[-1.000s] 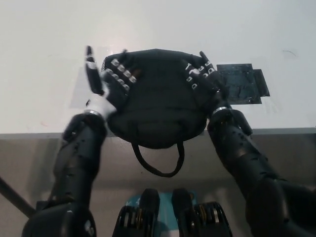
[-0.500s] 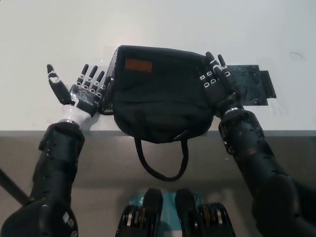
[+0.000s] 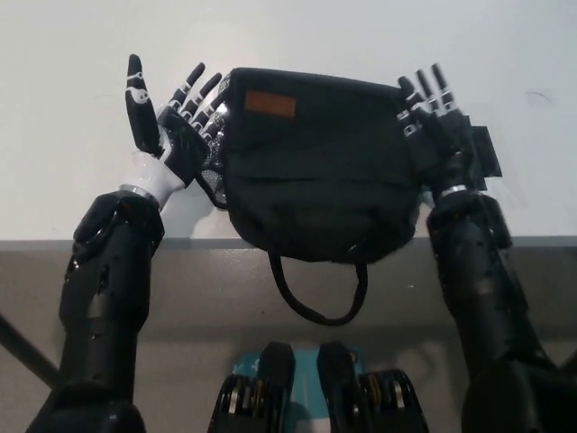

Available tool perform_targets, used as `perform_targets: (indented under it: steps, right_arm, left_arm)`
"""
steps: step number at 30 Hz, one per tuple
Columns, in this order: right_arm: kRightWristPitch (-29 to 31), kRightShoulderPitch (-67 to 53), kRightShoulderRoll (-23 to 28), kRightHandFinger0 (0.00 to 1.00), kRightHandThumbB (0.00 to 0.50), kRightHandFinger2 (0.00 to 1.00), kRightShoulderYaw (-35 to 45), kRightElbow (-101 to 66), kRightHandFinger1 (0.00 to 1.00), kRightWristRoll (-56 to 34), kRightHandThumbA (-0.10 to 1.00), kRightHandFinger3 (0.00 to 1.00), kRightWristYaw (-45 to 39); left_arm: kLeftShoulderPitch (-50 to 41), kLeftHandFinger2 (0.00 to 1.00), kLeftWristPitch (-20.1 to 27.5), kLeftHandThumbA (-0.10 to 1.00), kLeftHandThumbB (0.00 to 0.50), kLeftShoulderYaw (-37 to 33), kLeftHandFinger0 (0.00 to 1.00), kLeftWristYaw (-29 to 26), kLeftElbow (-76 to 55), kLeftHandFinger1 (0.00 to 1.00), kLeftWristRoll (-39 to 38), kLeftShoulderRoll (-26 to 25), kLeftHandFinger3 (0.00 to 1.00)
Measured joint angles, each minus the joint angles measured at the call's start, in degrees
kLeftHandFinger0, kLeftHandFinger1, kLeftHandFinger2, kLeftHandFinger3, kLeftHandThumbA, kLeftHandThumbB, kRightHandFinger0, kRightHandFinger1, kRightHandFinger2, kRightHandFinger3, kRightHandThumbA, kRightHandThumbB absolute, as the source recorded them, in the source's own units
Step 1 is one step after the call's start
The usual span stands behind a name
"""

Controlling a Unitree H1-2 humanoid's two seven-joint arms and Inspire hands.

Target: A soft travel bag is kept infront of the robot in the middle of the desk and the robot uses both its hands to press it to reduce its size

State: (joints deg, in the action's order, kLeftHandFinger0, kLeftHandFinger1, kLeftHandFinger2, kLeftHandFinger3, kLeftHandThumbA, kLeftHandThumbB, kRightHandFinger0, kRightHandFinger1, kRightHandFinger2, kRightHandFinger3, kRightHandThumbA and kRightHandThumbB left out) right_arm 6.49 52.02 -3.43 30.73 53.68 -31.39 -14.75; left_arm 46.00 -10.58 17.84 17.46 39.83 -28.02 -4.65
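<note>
1. The black travel bag (image 3: 315, 171) lies on the white desk (image 3: 72, 72) between the two hands, and its loop handle (image 3: 320, 293) hangs over the near edge.
2. The left hand (image 3: 176, 131) has its fingers spread, and it touches the bag's left side.
3. The right hand (image 3: 437, 126) lies flat against the bag's right side, fingers straight and spread apart.
4. A dark flat mat (image 3: 482, 149) shows just behind the right hand.

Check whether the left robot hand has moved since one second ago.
Yes. The left robot hand has come off the bag's top and now sits at its left side, fingers open.
</note>
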Motion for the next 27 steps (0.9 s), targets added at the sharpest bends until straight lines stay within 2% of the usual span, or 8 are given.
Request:
perform_targets:
  steps: [2,5,9,11,13,17,21,27]
  right_arm:
    - [-0.2,-1.7,-0.1,1.0,0.286,1.0,-1.2,-4.3,1.0,0.7,1.0,1.0,0.4]
    - [-0.7,-3.5,-0.1,1.0,0.27,1.0,-3.0,-10.6,1.0,1.8,1.0,1.0,1.0]
    - [-1.2,-5.2,-0.1,1.0,0.302,1.0,-5.3,-19.0,1.0,3.3,1.0,1.0,1.8]
    - [-1.4,-5.6,-0.1,1.0,0.317,1.0,-6.1,-22.4,1.0,4.1,1.0,1.0,2.1]
    - [-1.9,-6.1,0.0,1.0,0.286,1.0,-7.2,-26.2,1.0,5.0,1.0,1.0,2.6]
    - [-2.9,-6.9,0.1,1.0,0.31,1.0,-9.3,-34.0,1.0,6.9,1.0,1.0,3.0]
    - [-4.1,-7.4,0.3,1.0,0.289,1.0,-11.4,-41.8,1.0,8.7,1.0,1.0,3.4]
    - [-6.1,-7.9,1.0,1.0,0.321,1.0,-14.3,-53.8,1.0,11.8,1.0,1.0,4.0]
  left_arm:
    - [-0.9,1.0,-0.3,1.0,0.349,-1.2,1.0,-0.1,-2.2,1.0,0.6,-0.2,1.0]
    - [-2.0,1.0,-0.7,1.0,0.345,-2.5,1.0,-0.2,-6.4,1.0,1.5,-0.6,1.0]
    - [-3.2,1.0,-1.5,1.0,0.309,-4.0,1.0,-0.3,-12.8,1.0,2.5,-1.4,1.0]
    - [-3.6,1.0,-1.9,1.0,0.341,-4.6,1.0,-0.3,-15.9,1.0,2.8,-1.8,1.0]
    - [-3.7,1.0,-2.4,1.0,0.362,-5.1,1.0,-0.3,-19.2,1.0,3.0,-2.3,1.0]
    - [-3.8,1.0,-3.5,1.0,0.3,-5.7,1.0,-0.3,-26.8,1.0,3.4,-3.5,1.0]
    - [-3.8,1.0,-4.9,1.0,0.285,-6.1,1.0,-0.3,-33.8,1.0,3.6,-4.9,1.0]
    - [-3.7,1.0,-6.8,1.0,0.328,-7.0,1.0,-0.3,-45.2,1.0,4.1,-7.7,1.0]
